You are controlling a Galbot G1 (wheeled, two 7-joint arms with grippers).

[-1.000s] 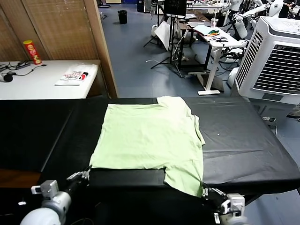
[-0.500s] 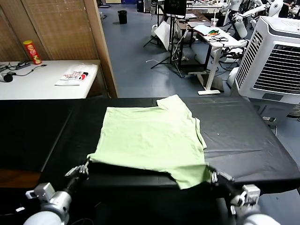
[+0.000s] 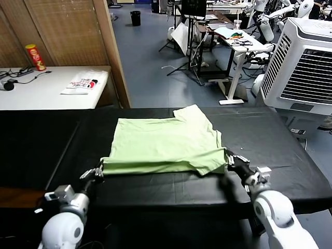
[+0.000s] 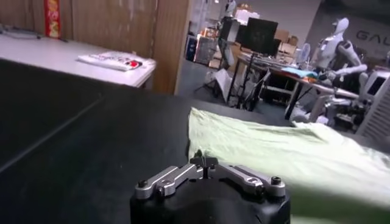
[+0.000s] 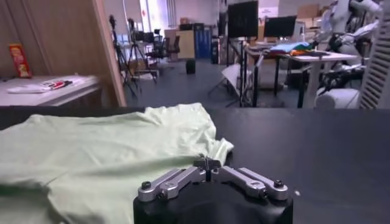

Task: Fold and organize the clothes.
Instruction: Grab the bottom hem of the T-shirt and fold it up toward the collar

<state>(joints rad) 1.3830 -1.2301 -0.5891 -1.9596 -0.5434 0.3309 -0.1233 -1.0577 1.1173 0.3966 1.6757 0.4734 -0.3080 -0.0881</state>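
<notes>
The clothes are one pale mint-green T-shirt (image 3: 166,137) lying on the black table (image 3: 275,145), its near hem raised in a low roll. My left gripper (image 3: 98,171) is shut on the hem's near-left corner. My right gripper (image 3: 229,157) is shut on the near-right corner. In the left wrist view the closed gripper (image 4: 204,161) meets the T-shirt (image 4: 292,152) at its edge. In the right wrist view the closed gripper (image 5: 208,163) pinches a bunched corner of the T-shirt (image 5: 97,152).
A white side table (image 3: 31,93) at the back left carries a red can (image 3: 35,57), a white packet (image 3: 81,83) and cables. A wooden partition (image 3: 111,46) stands behind the table. A large white air cooler (image 3: 303,62) stands at the right.
Both grippers have moved up from the table's front edge toward the far side, carrying the hem. The part that hung over the edge now is held up above the table.
</notes>
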